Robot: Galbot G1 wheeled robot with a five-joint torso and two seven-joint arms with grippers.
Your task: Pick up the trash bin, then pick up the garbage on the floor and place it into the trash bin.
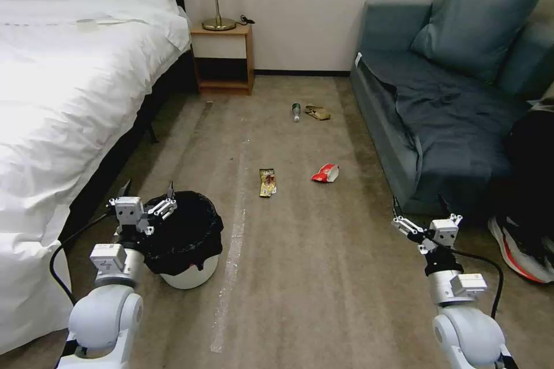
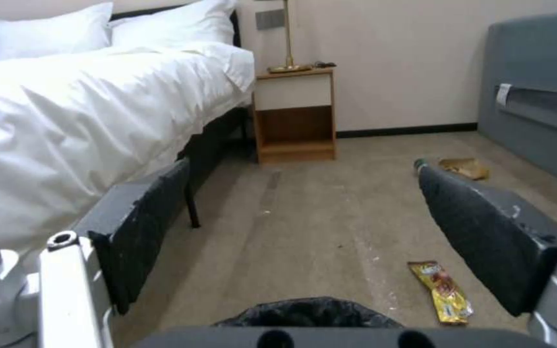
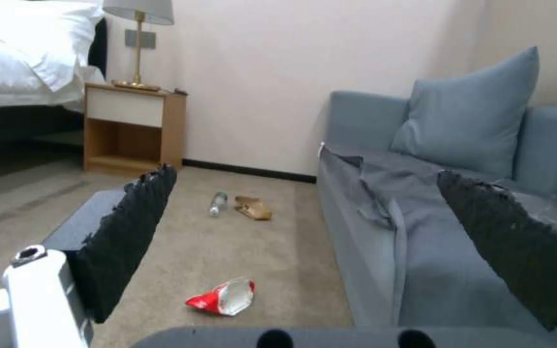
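Beside the bed [image 1: 63, 104], the trash bin [image 1: 187, 242] stands upright on the carpet, mouth up, with the left hand [image 1: 147, 199] spread over its near rim. The right hand [image 1: 420, 212], also spread, hangs near the sofa [image 1: 438, 127]. A pinch of only the loose black liner could slip. The candy wrapper [image 1: 267, 182] lies beyond the bin, its long axis pointing away.
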